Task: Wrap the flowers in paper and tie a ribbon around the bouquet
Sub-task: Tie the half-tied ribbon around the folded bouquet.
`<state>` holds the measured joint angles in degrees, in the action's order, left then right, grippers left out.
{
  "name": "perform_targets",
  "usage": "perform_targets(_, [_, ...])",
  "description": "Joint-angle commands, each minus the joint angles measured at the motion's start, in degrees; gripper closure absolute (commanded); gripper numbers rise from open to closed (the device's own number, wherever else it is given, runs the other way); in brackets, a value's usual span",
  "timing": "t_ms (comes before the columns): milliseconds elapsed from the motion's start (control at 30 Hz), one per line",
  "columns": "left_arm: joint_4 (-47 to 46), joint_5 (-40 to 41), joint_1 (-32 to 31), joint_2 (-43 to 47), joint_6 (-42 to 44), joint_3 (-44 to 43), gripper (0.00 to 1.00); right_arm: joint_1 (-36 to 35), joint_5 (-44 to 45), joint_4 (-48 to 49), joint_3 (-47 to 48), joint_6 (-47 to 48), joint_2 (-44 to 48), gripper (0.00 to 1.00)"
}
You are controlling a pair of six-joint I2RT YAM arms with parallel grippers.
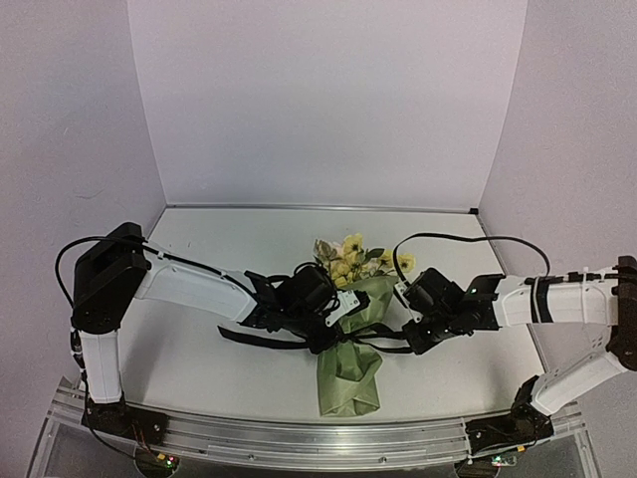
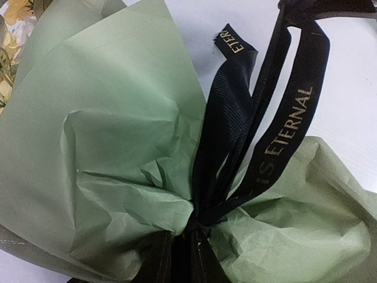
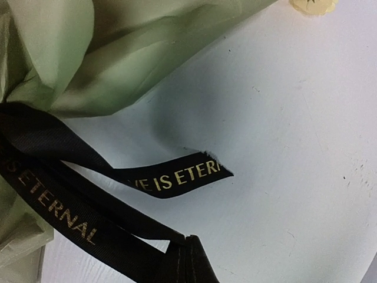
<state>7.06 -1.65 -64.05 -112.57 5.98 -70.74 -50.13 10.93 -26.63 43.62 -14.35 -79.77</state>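
Note:
The bouquet lies mid-table, its flowers (image 1: 348, 257) pointing to the back wall and the olive-green paper (image 1: 350, 376) fanning out toward the near edge. A black ribbon (image 1: 376, 344) with gold lettering cinches the paper at its waist. My left gripper (image 1: 330, 334) sits at that waist from the left; in the left wrist view it (image 2: 189, 239) is slightly open at the ribbon (image 2: 283, 130) where it pinches the paper (image 2: 118, 147). My right gripper (image 1: 410, 341) is just right of the waist. In the right wrist view it (image 3: 191, 243) is shut on a ribbon strand, with a loose ribbon end (image 3: 177, 177) lying beside it.
White walls close the table at the back and both sides. An aluminium rail (image 1: 299, 440) runs along the near edge by the arm bases. A black cable (image 1: 468, 239) loops above the right arm. A cream bloom (image 3: 312, 5) lies on the tabletop.

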Motion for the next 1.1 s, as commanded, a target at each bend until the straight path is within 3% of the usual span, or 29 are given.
perform_targets(0, [5.1,-0.7,0.2,-1.2,-0.3,1.9,0.87,2.8,0.6,-5.0,1.9,5.6,-1.3,1.00])
perform_targets(200, [5.1,-1.0,0.2,-1.3,-0.1,1.6,0.87,5.4,-10.6,-3.6,5.1,7.1,-6.4,0.99])
perform_targets(400, [5.0,-1.2,0.2,-1.5,-0.3,1.2,0.87,5.5,-15.5,-8.1,8.9,-1.1,-5.2,0.84])
perform_targets(500, [4.8,-1.3,0.2,-1.7,-0.4,1.2,0.87,5.1,-14.1,-9.0,6.8,-8.0,-1.4,0.69])
perform_targets(667, [4.8,-1.6,0.2,-2.0,-0.5,0.8,0.87,0.9,-9.0,-7.5,2.1,-16.0,2.7,0.56])
perform_targets(1067, [5.0,-1.7,0.2,-2.1,-0.5,0.6,0.87,-9.8,9.9,5.3,-4.9,-37.5,-1.0,0.48])
